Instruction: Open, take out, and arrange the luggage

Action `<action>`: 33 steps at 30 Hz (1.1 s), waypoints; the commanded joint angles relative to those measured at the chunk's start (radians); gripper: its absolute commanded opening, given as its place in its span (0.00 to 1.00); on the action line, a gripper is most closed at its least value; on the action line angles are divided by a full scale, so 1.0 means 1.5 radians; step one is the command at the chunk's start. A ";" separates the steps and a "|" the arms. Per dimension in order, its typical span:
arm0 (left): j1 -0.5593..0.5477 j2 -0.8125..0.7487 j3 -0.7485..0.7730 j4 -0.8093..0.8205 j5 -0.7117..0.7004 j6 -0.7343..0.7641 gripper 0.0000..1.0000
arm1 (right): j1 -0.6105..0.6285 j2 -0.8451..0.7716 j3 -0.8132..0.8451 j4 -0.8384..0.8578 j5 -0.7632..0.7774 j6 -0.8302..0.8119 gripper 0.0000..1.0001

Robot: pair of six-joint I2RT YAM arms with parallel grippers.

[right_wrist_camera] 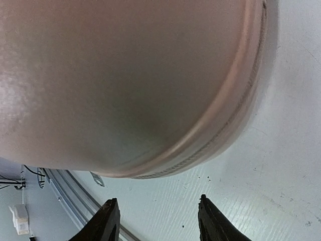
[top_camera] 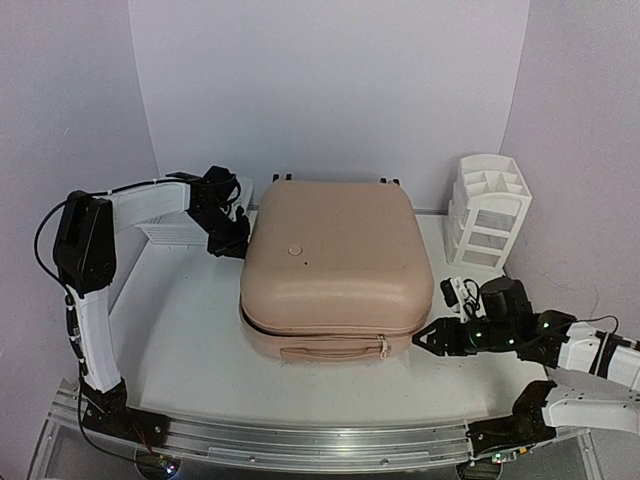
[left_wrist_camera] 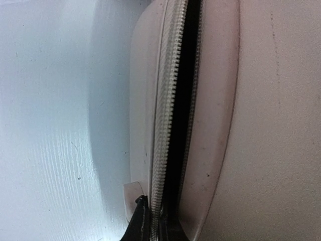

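The peach-pink luggage [top_camera: 335, 260] lies flat in the middle of the table, wheels at the back, its handle and a zipper pull [top_camera: 383, 346] on the front side. My left gripper [top_camera: 236, 240] is at its left side. In the left wrist view the luggage's seam [left_wrist_camera: 180, 100] gapes dark between the shells, and the gripper [left_wrist_camera: 153, 228] is nearly closed around the zipper row, with a beige tab [left_wrist_camera: 130, 193] beside one finger. My right gripper [top_camera: 425, 338] is open and empty by the front right corner; its fingertips [right_wrist_camera: 110, 213] stand wide apart over the table, short of the shell [right_wrist_camera: 125, 75].
A white drawer organizer [top_camera: 487, 210] stands at the back right. A white mesh basket [top_camera: 165, 232] sits behind my left arm. A small white and black device [top_camera: 458, 293] is mounted on my right arm. A metal rail [top_camera: 300, 440] runs along the front edge.
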 commanded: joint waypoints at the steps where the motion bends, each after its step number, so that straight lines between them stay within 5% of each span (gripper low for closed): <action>1: 0.002 0.035 -0.001 0.053 -0.030 -0.019 0.00 | 0.074 0.012 -0.004 0.074 0.103 0.030 0.52; 15: 0.034 0.019 -0.029 0.055 -0.036 -0.064 0.00 | 0.327 0.100 0.004 0.176 0.424 0.042 0.53; 23: 0.046 0.028 -0.002 0.072 -0.040 -0.081 0.00 | 0.325 0.188 0.066 0.216 0.471 -0.018 0.56; 29: 0.061 0.090 0.099 0.072 -0.019 -0.075 0.01 | 0.264 0.276 0.130 0.226 0.408 -0.047 0.57; 33: 0.072 0.110 0.135 0.070 0.017 -0.060 0.17 | 0.241 0.299 0.155 0.236 0.384 -0.047 0.57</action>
